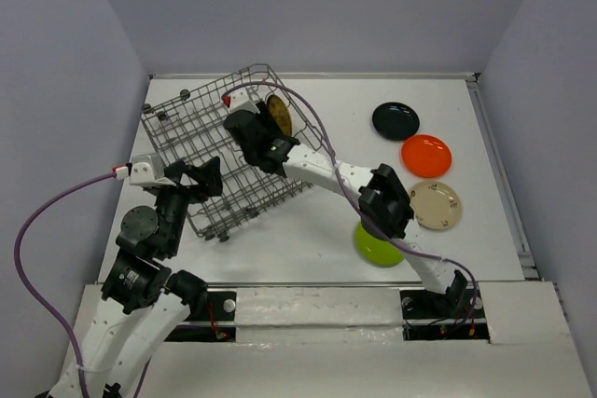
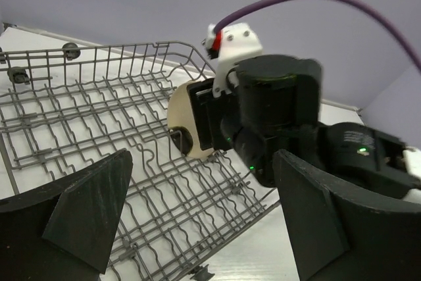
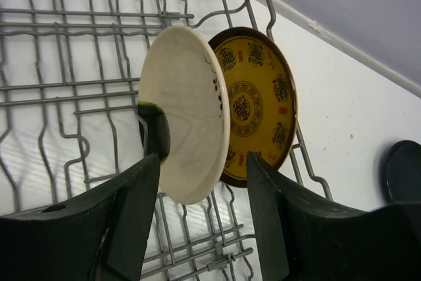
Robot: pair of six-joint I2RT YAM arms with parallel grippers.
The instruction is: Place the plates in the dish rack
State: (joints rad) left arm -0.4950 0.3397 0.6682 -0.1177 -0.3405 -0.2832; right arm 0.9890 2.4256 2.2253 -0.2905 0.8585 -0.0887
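Round cream plate (image 3: 187,110) sits on edge in the grey wire dish rack (image 3: 66,29). Right jaws straddle it, grip unclear; left jaws gape wide.

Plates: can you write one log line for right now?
right pincer: open around cream plate | spot: in dish rack, beside patterned plate | left pincer: open

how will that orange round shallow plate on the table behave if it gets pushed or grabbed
The orange round shallow plate looks rigid and glossy, so it probably keeps its shape but may slip in a pinch. Lying flat on the white table, it would likely slide when pushed, not roll or tip.
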